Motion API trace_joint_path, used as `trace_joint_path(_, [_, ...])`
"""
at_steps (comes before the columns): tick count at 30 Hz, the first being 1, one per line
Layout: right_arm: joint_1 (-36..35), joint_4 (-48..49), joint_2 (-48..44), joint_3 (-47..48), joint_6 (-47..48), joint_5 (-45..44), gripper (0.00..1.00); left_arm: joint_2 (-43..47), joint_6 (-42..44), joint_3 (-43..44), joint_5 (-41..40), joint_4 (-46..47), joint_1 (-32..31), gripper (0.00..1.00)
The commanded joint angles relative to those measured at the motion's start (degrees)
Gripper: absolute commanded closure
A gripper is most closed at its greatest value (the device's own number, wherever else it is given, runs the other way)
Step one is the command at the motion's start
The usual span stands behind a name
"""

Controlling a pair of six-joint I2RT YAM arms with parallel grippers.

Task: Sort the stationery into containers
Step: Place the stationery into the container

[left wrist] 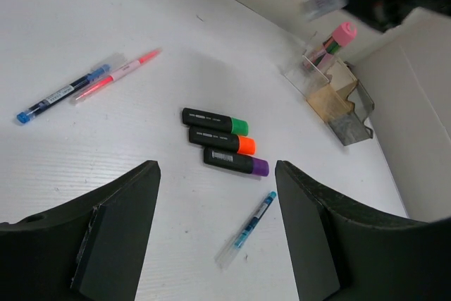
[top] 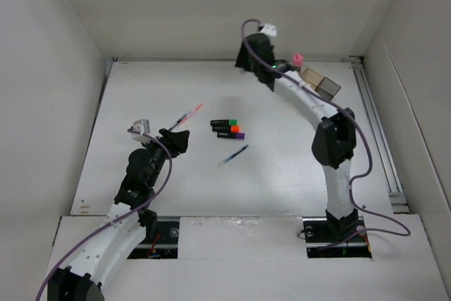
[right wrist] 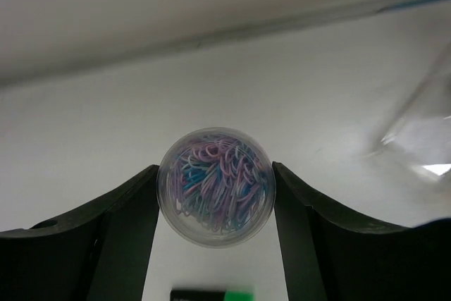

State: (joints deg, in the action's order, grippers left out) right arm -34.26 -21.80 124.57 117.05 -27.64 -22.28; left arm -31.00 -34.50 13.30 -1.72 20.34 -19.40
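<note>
Now, round jar [right wrist: 215, 187] pinched in the right gripper [right wrist: 215, 174]; left gripper [left wrist: 217, 168] released.
Top view: right gripper at twelve o'clock on the table [top: 141, 89], tray [top: 320, 84] at one o'clock, three markers [top: 227, 129] centre. Left wrist: fingers splayed above green, orange and purple-tipped black markers, holding nothing. Right wrist: clear jar packed with pink, blue and white paper clips, squeezed between both fingers.

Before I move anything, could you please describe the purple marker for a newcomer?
In the middle of the white table, three black markers lie side by side. The purple marker is the one nearest the arm bases; its neighbours end in green and orange.
</note>
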Motion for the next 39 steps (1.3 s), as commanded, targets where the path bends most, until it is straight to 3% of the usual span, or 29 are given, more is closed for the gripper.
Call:
trace_joint_path(1, [8.67, 2.74, -5.92, -0.86, -3.03, -3.38, 0.49, -0.37, 0.75, 2.70, 1.45, 2.60, -0.11, 0.37])
trace_joint_path(11, [19.22, 3.26, -4.78, -3.15, -3.04, -3.38, 0.49, -2.74, 0.22, 2.70, 1.98, 4.45, -0.11, 0.37])
trace_joint_path(29, [20.02, 3.26, 0.58, -7.37, -3.03, -1.89, 0.49, -3.89, 0.22, 2.70, 2.59, 5.07, -0.11, 0.37])
trace_joint_path(36, [20.55, 2.74, 1.11, -7.37, -3.04, -1.89, 0.38, -3.19, 0.22, 2.70, 2.59, 5.06, -0.11, 0.37])
trace_joint_path(39, [20.55, 2.73, 0.58, -7.98, -3.56, -3.29, 0.27, -3.19, 0.22, 2.70, 2.59, 5.06, -0.11, 0.37])
